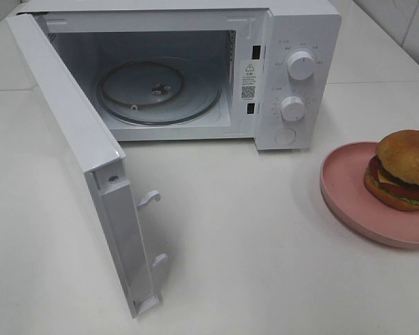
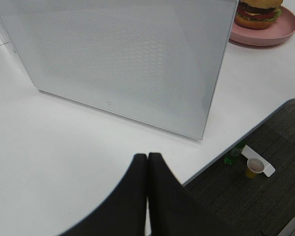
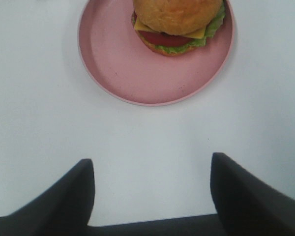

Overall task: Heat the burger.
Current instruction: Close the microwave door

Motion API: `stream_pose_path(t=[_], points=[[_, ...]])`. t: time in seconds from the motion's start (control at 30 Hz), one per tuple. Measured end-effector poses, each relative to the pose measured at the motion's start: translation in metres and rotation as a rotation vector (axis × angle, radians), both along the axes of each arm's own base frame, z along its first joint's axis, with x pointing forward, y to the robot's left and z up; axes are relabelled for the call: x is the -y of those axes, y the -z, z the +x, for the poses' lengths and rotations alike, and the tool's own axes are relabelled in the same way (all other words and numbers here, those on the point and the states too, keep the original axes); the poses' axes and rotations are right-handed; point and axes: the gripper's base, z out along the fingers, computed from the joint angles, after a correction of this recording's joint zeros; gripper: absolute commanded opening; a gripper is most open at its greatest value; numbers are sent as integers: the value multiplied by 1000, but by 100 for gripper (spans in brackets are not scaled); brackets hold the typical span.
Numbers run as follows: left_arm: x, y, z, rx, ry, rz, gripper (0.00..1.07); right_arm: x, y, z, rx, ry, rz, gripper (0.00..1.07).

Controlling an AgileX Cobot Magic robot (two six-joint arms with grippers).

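1. Right wrist view: round burger with golden-brown bun, yellow cheese, red tomato and green lettuce sits on the far side of a wide pink plate, off-centre toward its rim
2. Right gripper has its two dark fingers spread wide apart, nothing between them, bare white tabletop below; burger is ahead of the gripper, well apart, no contact
3. Left gripper: black fingers pressed together, holding nothing, facing the outer face of the open white microwave door; burger is far off past the door edge
4. Exterior high view: plate and burger sit on the table right of the white microwave, near its two round control knobs; door swung fully open, glass turntable bare
5. Neither arm is visible in the exterior view
6. Plate is cut by the right frame edge in the exterior view; burger top is cropped in both wrist views
7. Dial markings and inner label are too small to read
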Motion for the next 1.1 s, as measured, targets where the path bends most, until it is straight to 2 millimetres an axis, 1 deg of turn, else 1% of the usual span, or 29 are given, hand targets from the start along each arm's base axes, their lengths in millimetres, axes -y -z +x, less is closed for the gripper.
stream_pose_path(t=[0.03, 0.07, 0.1, 0.13, 0.2, 0.23, 0.27, 0.3, 0.4, 0.47, 0.5, 0.57, 0.63, 0.67, 0.77, 0.97, 1.07, 1.1], points=[[0, 0, 0, 0, 0, 0, 0, 1, -4, -14, 76, 0, 4, 64], [0, 0, 0, 0, 0, 0, 0, 1, -4, -14, 76, 0, 4, 64], [0, 0, 0, 0, 0, 0, 0, 1, -7, -22, 117, 0, 6, 64], [0, 0, 0, 0, 0, 0, 0, 1, -7, -22, 117, 0, 6, 64], [0, 0, 0, 0, 0, 0, 0, 2, -15, -45, 264, 0, 13, 64], [0, 0, 0, 0, 0, 0, 0, 2, -15, -45, 264, 0, 13, 64], [0, 0, 0, 0, 0, 0, 0, 2, -17, -50, 298, 0, 15, 64], [0, 0, 0, 0, 0, 0, 0, 3, -18, -61, 344, 0, 17, 64], [0, 0, 0, 0, 0, 0, 0, 3, -18, -66, 362, 0, 18, 64], [0, 0, 0, 0, 0, 0, 0, 4, -18, -77, 400, -3, 17, 64], [0, 0, 0, 0, 0, 0, 0, 4, -18, -77, 400, -3, 17, 64], [0, 0, 0, 0, 0, 0, 0, 4, -10, -88, 407, -38, -19, 64], [0, 0, 0, 0, 0, 0, 0, 4, -8, -91, 408, -48, -30, 64], [0, 0, 0, 0, 0, 0, 0, 3, -6, -96, 436, -70, -33, 64], [0, 0, 0, 0, 0, 0, 0, 2, -6, -101, 469, -95, -32, 64], [0, 0, 0, 3, 1, -4, 0, 1, -6, -102, 470, -104, -28, 64], [0, -7, 0, 43, 1, -37, 0, 1, -6, -102, 470, -106, -30, 64], [2, -15, 2, 99, -1, -83, 0, 1, -6, -102, 469, -106, -30, 64]])
